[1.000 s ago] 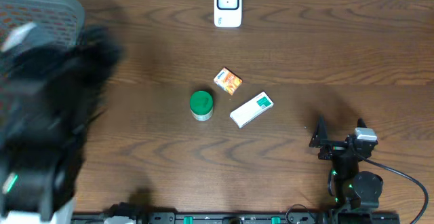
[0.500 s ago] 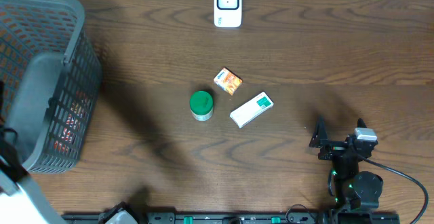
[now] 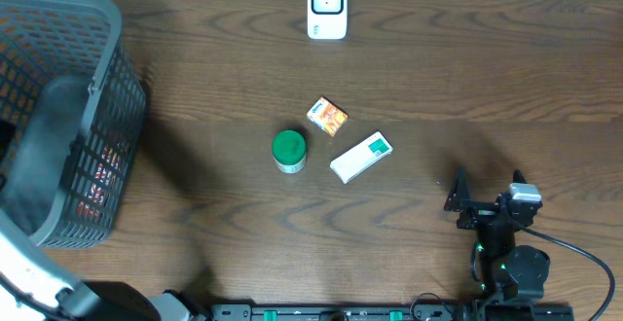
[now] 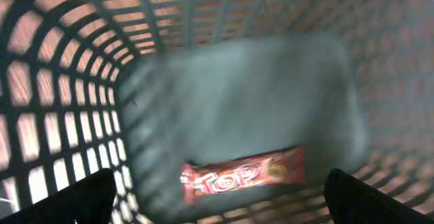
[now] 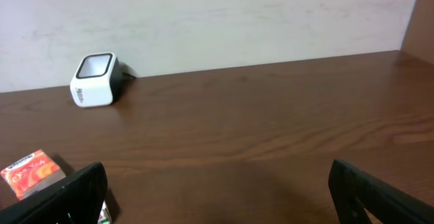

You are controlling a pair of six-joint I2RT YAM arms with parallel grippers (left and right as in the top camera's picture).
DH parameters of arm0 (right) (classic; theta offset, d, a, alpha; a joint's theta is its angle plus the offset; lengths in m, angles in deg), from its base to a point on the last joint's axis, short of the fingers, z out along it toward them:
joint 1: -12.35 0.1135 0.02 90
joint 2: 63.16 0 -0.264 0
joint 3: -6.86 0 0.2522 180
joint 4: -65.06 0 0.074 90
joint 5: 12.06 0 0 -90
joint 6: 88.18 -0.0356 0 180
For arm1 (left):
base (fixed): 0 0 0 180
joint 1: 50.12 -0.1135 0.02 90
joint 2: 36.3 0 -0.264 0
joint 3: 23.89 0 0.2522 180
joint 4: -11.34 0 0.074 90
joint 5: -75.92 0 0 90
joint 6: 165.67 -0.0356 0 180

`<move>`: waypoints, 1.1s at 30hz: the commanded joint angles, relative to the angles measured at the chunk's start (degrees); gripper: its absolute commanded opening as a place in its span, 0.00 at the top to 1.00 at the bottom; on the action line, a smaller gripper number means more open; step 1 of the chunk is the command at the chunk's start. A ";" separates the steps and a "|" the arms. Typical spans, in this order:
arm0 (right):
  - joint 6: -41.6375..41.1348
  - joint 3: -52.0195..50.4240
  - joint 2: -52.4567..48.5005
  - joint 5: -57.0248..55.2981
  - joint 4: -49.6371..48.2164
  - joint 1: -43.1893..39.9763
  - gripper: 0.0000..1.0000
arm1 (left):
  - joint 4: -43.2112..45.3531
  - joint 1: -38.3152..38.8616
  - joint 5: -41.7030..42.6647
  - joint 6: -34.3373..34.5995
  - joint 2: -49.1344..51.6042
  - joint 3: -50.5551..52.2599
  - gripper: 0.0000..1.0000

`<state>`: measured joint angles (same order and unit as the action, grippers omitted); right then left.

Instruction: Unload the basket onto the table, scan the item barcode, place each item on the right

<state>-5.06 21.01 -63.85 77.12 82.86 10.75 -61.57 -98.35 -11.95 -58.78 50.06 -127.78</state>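
Observation:
A white barcode scanner (image 3: 327, 7) stands at the table's far edge; the right wrist view shows it as well (image 5: 95, 79). Mid-table lie a green-lidded jar (image 3: 289, 151), a small orange box (image 3: 327, 116) and a white-and-green box (image 3: 360, 157). A red candy bar (image 4: 241, 175) rests on the floor of the dark mesh basket (image 3: 107, 88). My left gripper (image 4: 220, 210) hangs open above that bar and holds nothing. My right gripper (image 3: 487, 190) sits open and empty near the front right, well apart from the items.
The basket takes up the table's left end, and its mesh walls (image 4: 61, 115) surround the left gripper's view. A pale wall (image 5: 217, 13) runs behind the scanner. A black cable (image 3: 584, 253) trails from the right gripper.
The left arm, a dark blur over the basket a second ago, has drawn back toward the front left corner, uncovering the basket. The right arm and the table items have not moved.

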 commanded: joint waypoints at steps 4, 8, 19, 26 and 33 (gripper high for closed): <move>0.74 -0.09 0.39 0.26 0.26 0.52 0.01 | -0.48 0.09 17.64 -27.21 7.34 0.00 0.02; 0.74 -0.09 0.39 0.26 0.26 0.52 0.01 | -2.21 0.09 21.22 -33.62 11.13 0.02 0.02; 0.74 -0.09 0.39 0.26 0.26 0.52 0.01 | -3.61 0.09 21.24 -43.28 17.66 1.88 0.02; 0.74 -0.09 0.39 0.26 0.26 0.52 0.01 | -3.54 0.48 21.22 -49.31 20.00 2.19 0.02; 0.74 -0.09 0.39 0.26 0.26 0.52 0.01 | -1.38 1.03 21.20 -50.58 26.03 3.15 0.02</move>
<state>-5.06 21.01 -63.85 77.12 82.88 10.75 -63.37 -97.89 8.51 -107.37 72.73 -125.73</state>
